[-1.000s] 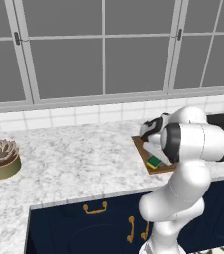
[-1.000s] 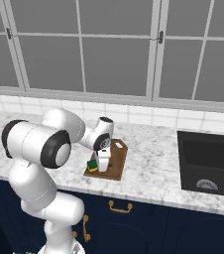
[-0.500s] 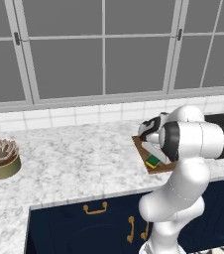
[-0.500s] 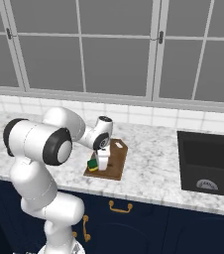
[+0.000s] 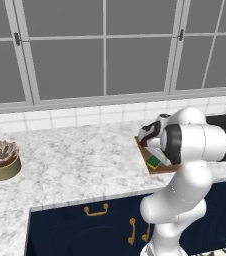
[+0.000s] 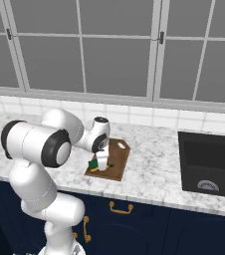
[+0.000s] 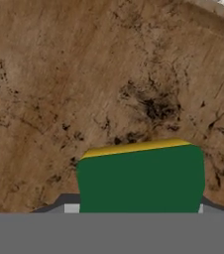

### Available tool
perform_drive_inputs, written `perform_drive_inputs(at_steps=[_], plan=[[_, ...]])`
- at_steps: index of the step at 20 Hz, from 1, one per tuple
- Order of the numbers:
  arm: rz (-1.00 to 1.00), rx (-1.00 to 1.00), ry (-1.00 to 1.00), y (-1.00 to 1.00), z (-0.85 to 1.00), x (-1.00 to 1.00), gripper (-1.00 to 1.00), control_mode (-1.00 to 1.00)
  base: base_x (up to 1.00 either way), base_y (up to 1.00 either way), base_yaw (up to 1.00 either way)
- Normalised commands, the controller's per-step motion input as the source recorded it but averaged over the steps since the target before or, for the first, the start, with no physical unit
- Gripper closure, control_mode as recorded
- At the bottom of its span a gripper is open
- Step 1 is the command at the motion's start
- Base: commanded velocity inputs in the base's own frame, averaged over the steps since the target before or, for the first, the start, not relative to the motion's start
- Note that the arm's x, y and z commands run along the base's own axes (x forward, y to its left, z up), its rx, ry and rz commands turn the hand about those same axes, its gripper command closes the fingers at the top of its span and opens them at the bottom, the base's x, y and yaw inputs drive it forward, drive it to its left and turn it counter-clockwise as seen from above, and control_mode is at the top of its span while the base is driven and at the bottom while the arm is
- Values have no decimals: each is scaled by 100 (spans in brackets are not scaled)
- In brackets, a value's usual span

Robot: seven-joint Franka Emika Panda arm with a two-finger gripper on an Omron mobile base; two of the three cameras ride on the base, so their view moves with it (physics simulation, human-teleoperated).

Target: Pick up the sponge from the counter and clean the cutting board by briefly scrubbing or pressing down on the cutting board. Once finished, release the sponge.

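The brown wooden cutting board point(image 6: 116, 158) lies on the marbled counter point(image 6: 149, 174) in front of the window. My gripper point(image 6: 100, 165) points down onto the board's near left part and is shut on the sponge point(image 6: 92, 164). In the left base view the sponge point(image 5: 153, 162) peeks out under the hand, low on the board point(image 5: 163, 169), with the gripper point(image 5: 155, 156) above it. The hand view has the sponge point(image 7: 141, 178), green face with a yellow edge, held between the gripper point(image 7: 139, 206) fingertips, very close to the stained board point(image 7: 84, 74).
A succulent in a tan pot point(image 5: 1, 160) stands far left on the counter point(image 5: 75, 165). A black sink point(image 6: 209, 164) is set into the worktop right of the board. Tiled wall and windows run behind; navy cabinets with gold handles lie below.
The hand with the sponge has shifted only slightly over the board. The grip on the sponge holds.
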Motion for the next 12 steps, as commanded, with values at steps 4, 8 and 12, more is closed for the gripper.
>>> perform_drive_inputs(at_steps=[4, 8, 12], plan=[[-12, -9, 3, -12, 0, 24, 100, -100, 0, 0, 0], [-8, -12, 0, -10, 0, 20, 100, -100, 0, 0, 0], [-1, -14, -16, -2, -8, 3, 100, -100, 0, 0, 0]])
